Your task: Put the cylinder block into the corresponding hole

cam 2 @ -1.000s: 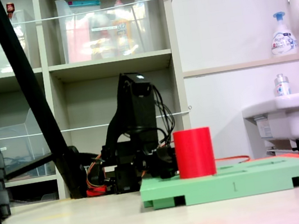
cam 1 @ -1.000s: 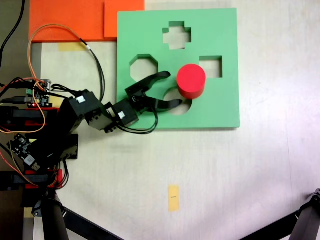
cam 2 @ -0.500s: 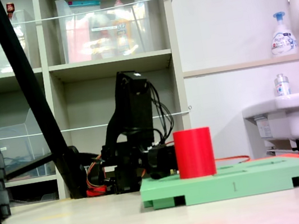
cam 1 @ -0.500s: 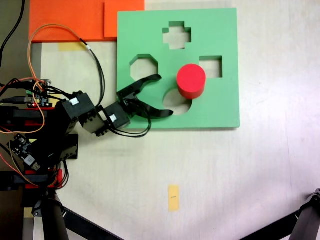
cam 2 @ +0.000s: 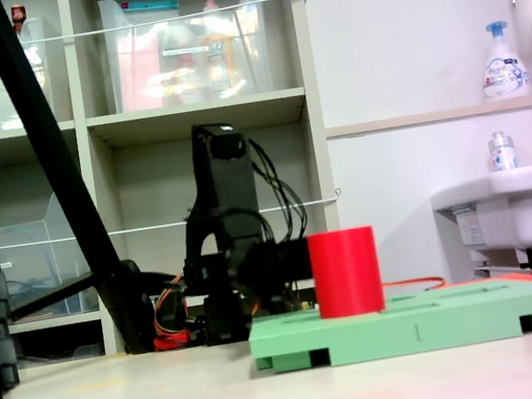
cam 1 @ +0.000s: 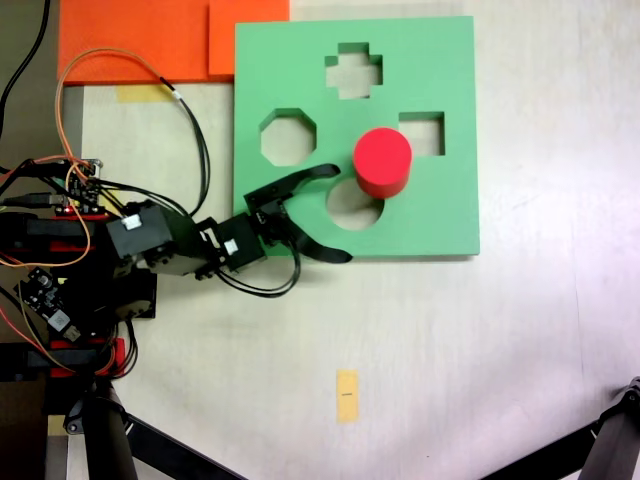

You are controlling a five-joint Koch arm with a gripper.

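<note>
First exterior view: gripper agape, empty

A lab or workroom with a washing corner; beside the shelving unit with clear storage bins stands a white sink. Above the sink sits a soap pump bottle.

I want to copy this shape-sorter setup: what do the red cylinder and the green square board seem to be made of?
The red cylinder block looks like matte foam: uniform colour, no gloss, soft edges. The green square board looks like thick matte foam sheet too, with cleanly cut holes and notches under its edge in the second exterior view.
</note>
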